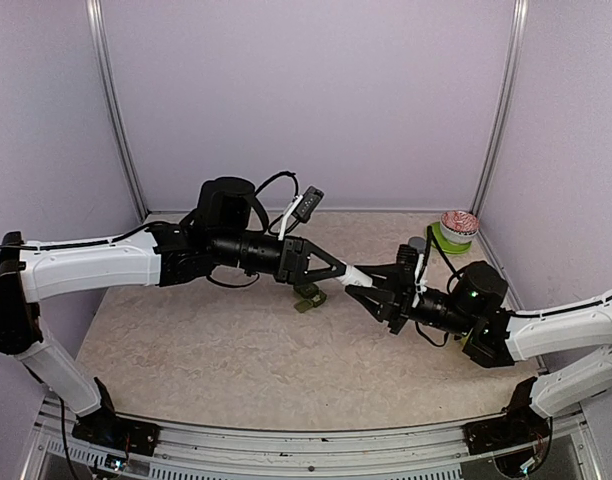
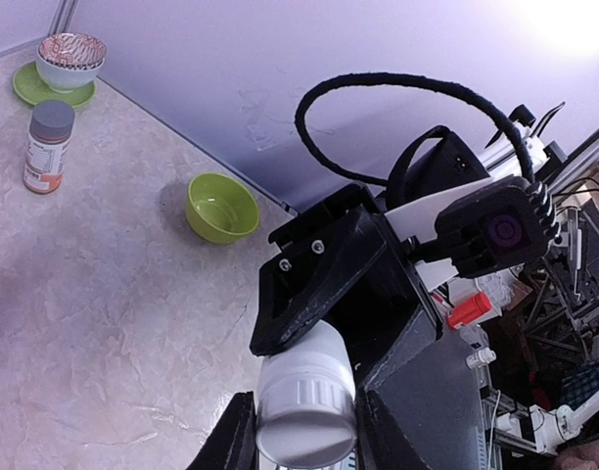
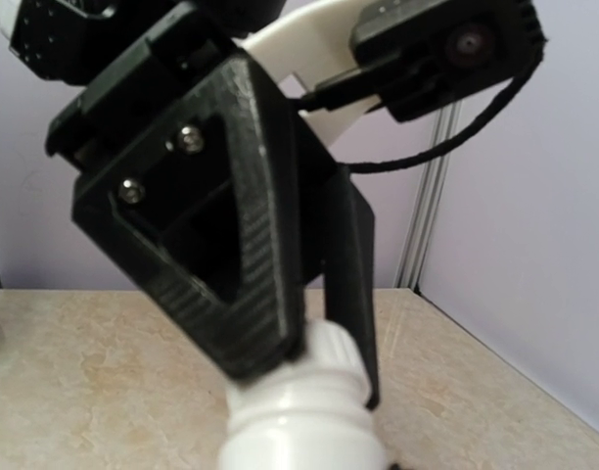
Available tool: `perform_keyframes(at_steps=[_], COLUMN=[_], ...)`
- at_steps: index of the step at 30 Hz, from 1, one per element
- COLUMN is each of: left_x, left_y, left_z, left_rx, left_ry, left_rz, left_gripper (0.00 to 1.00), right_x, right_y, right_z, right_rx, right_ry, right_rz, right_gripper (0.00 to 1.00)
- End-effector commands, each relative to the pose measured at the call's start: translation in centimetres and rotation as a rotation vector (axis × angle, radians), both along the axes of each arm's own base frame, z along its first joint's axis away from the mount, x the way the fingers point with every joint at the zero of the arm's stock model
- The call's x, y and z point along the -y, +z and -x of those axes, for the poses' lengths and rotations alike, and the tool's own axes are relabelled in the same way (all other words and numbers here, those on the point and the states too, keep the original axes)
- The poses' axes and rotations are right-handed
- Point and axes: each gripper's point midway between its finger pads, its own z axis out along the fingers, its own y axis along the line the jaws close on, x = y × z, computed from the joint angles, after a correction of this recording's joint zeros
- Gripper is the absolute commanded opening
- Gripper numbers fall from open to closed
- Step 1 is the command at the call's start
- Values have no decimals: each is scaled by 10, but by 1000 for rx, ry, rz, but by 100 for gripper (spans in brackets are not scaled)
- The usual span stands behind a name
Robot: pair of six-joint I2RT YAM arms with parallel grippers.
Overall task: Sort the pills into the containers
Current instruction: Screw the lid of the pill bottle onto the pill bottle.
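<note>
Mid-frame in the overhead view, two arms meet above the table (image 1: pixel 186 350) with a white bottle (image 1: pixel 357 277) slung nearly level between them. The left pincer (image 1: pixel 341 272) is clamped narrowly on the ribbed cap (image 2: pixel 301 401). The right pincer (image 1: pixel 374 290) grips the bottle's body. The job in hand looks like unscrewing that cap.

To do it well, the right arm should hold the body firm while the left wrist turns about the bottle's long axis, without pulling sideways. Tipping the mouth upward before the cap comes free would keep pills from spilling, since the bottle lies close to flat.

The left arm reaches in from the left edge, forearm stretched toward centre. The right arm comes from the lower right, angled up and leftward to face it.

Targets wait apart from the action: a green bowl (image 2: pixel 221 208), a grey-capped pill bottle (image 2: pixel 48 147) and a patterned bowl (image 1: pixel 458 222) on a green saucer (image 1: pixel 448 243) at upper right.
</note>
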Motion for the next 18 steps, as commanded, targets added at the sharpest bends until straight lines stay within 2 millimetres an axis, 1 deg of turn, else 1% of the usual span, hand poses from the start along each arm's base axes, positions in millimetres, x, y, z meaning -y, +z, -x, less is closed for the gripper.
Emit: perform_keyframes(at_steps=[1,8,12,18], left_x=[7,11,11,13], left_y=[2,-10,-12,-18], left_z=[8,25,30,30], left_rx=[11,-67,-92,-88], left_ry=[-42,-156,-180,-182], left_rz=[0,4,12,4], left_gripper=[18,19,20,21], right_x=[-9,-11,-8,-10], right_y=[1,-7,-2,4], right_z=[7,14,18,19], right_rx=[51,137,158,153], right_ry=[36,45,37,14], right_rz=[46,114,94,64], right_gripper=[27,27,27,27])
